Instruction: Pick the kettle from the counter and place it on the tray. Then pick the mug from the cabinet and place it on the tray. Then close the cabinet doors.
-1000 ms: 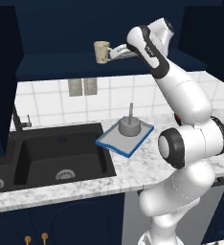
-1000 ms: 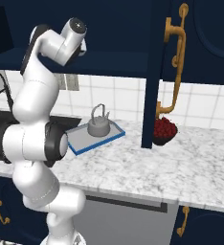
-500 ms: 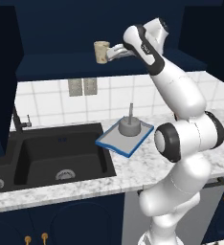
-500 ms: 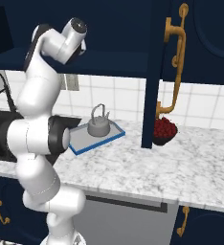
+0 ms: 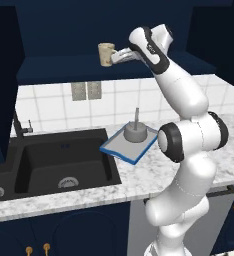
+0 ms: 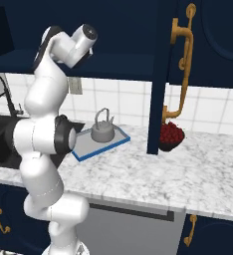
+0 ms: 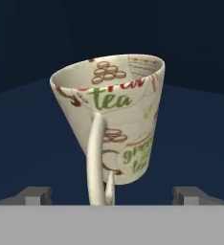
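The claw stands spread wide at the mug, its fingers to either side and the mug's handle toward the hand. The mug sits on the cabinet shelf at 12 o'clock in the left base view. The kettle rests on the tray on the bench, near centre.

The mug stands alone on the cabinet shelf — dark open space on both sides of it. The open cabinet door hangs right of the mug, above the bench — an obstacle there.
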